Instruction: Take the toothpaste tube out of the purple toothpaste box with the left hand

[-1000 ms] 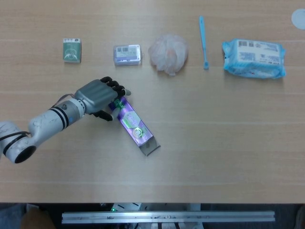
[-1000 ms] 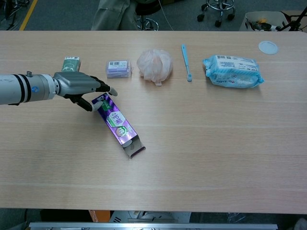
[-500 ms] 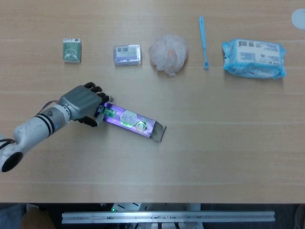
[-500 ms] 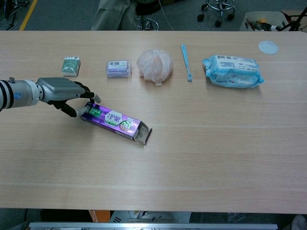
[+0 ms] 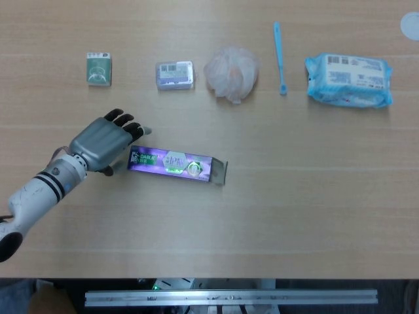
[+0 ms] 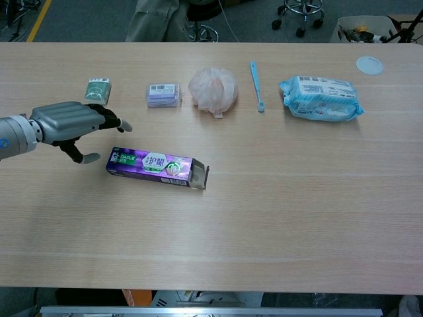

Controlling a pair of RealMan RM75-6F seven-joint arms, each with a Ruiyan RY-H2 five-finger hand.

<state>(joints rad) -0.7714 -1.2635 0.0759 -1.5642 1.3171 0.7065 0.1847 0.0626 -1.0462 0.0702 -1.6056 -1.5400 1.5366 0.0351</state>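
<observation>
Lying flat, purple toothpaste box (image 5: 171, 163) — right-end flap open — beside left hand (image 5: 103, 141).

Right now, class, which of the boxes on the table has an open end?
The purple toothpaste box beside the left hand: its right-end flap stands open. The green box and small lilac box look closed.

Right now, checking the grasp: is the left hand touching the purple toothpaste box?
Apart. The chest view shows bare table between the left hand and the purple toothpaste box.
</observation>
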